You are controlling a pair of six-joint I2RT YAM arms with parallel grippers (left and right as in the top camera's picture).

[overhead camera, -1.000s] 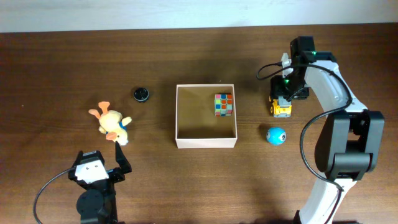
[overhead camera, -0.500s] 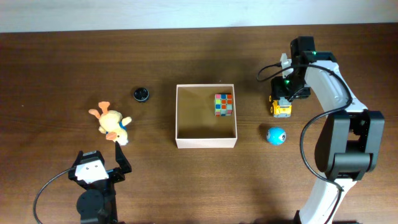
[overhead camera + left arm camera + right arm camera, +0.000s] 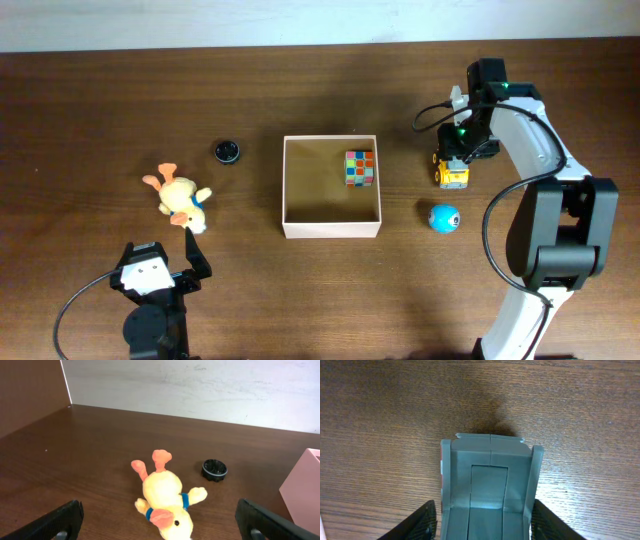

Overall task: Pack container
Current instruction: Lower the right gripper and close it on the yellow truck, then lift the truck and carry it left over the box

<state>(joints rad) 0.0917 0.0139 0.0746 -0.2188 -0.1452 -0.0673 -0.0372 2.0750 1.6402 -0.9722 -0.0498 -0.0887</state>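
Observation:
The container (image 3: pixel 332 229), a square shallow box with white walls and a tan inside, sits mid-table and holds a colourful puzzle cube (image 3: pixel 359 167). Its corner shows in the left wrist view (image 3: pixel 303 491). My right gripper (image 3: pixel 456 158) is low over a yellow toy truck (image 3: pixel 453 176) to the right of the box. In the right wrist view the truck's grey bed (image 3: pixel 490 485) lies between my open fingers (image 3: pixel 484 522), with a thin gap on the left. My left gripper (image 3: pixel 162 272) is open and empty at the front left, its fingers (image 3: pixel 162 525) just short of a plush duck (image 3: pixel 162 492).
The plush duck (image 3: pixel 178 198) lies left of the box. A small black cap (image 3: pixel 227 151) sits behind it and also shows in the left wrist view (image 3: pixel 214 469). A blue ball (image 3: pixel 444 217) rests in front of the truck. A pale wall runs along the far table edge.

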